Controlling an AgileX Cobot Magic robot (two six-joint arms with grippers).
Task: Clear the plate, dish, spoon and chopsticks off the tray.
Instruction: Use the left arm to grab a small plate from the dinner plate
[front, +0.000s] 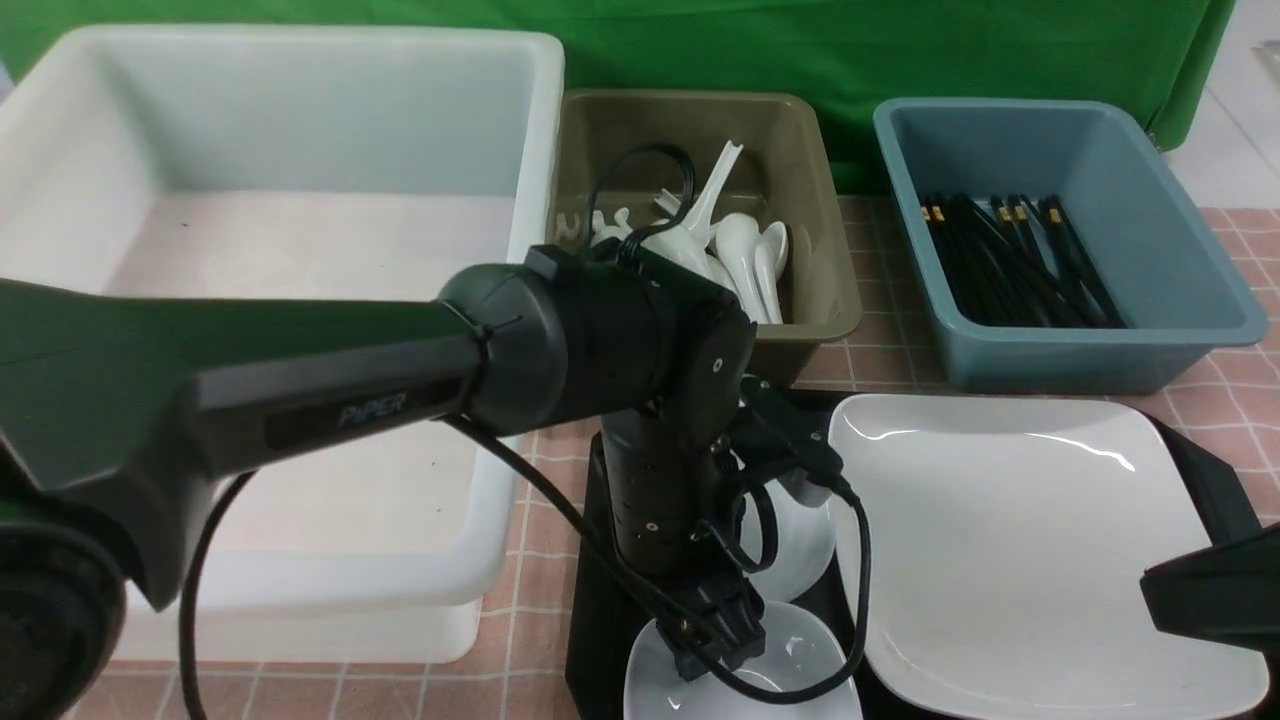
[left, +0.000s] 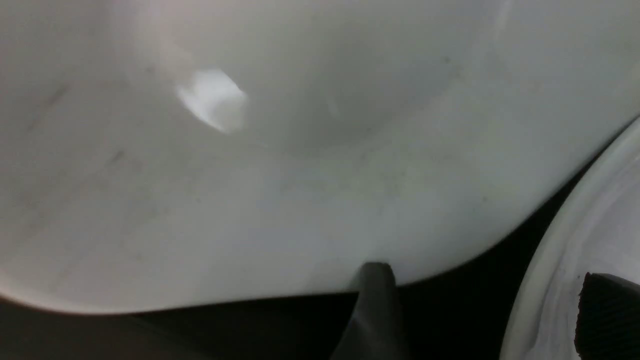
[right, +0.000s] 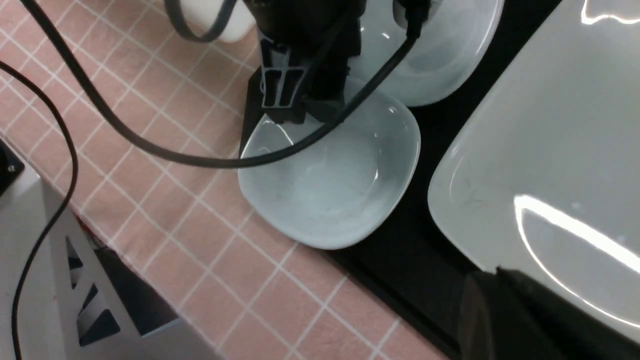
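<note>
Pink checked cloth covers the desk before a green backdrop. A large white bin, a brown bin of spoons and a blue bin of chopsticks are ranged at the back. The black tray is set nearest the robot, and no spoon or chopsticks are seen on its visible part.

The greatest risk is judged to lie with the plate, which fills the tray's right side. It is wide, flat and low-rimmed, so it could be shoved into the dishes rather than lifted. The right gripper is held over its near edge with jaws pressed together, empty.

The near dish appears to jut past the tray's near rim onto the cloth, so a push could tip it off. The left gripper is poised at its rim, jaws spread and nothing held. One fingertip is seen at this dish's edge and the other over a neighbouring white rim; which piece that is cannot be told. If the jaws are closed there, two pieces could be caught together, or the glaze could slip from a shallow pinch. The left arm's cable, draped across the dish, could snag.

The plate is glossy white and rounded-square. The near dish and the far dish are small, deep, white and empty.
</note>
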